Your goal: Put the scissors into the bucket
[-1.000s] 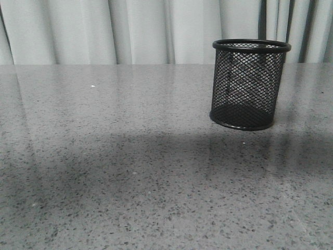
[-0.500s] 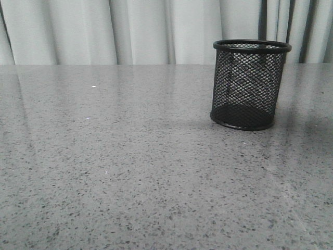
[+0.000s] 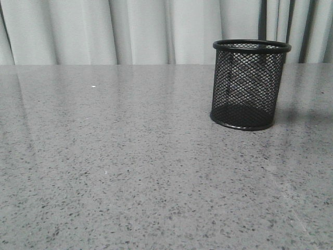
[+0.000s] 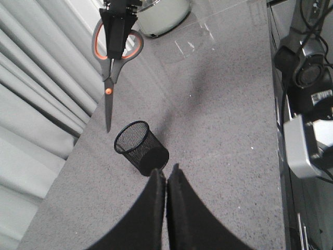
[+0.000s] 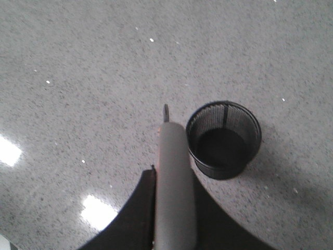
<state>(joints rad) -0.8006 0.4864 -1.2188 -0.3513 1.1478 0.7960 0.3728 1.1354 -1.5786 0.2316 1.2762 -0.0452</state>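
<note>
The black wire-mesh bucket (image 3: 248, 86) stands upright on the grey table, right of the middle; nothing shows inside it. No gripper shows in the front view. In the left wrist view my right gripper (image 4: 117, 44) is shut on the handles of the scissors (image 4: 108, 88), which hang point down in the air, beside and above the bucket (image 4: 140, 148). In the right wrist view the scissors (image 5: 174, 172) sit between my right gripper's (image 5: 174, 177) jaws, their tip beside the bucket's rim (image 5: 223, 139), not over its mouth. My left gripper (image 4: 166, 174) is shut and empty, high above the table.
Pale curtains (image 3: 104, 31) hang behind the table's far edge. In the left wrist view a white round pot (image 4: 161, 13) stands at the far end of the table, and robot hardware with cables (image 4: 307, 104) lies along one side.
A dark shadow band that lay across the middle of the table earlier has gone. The bucket has not moved.
</note>
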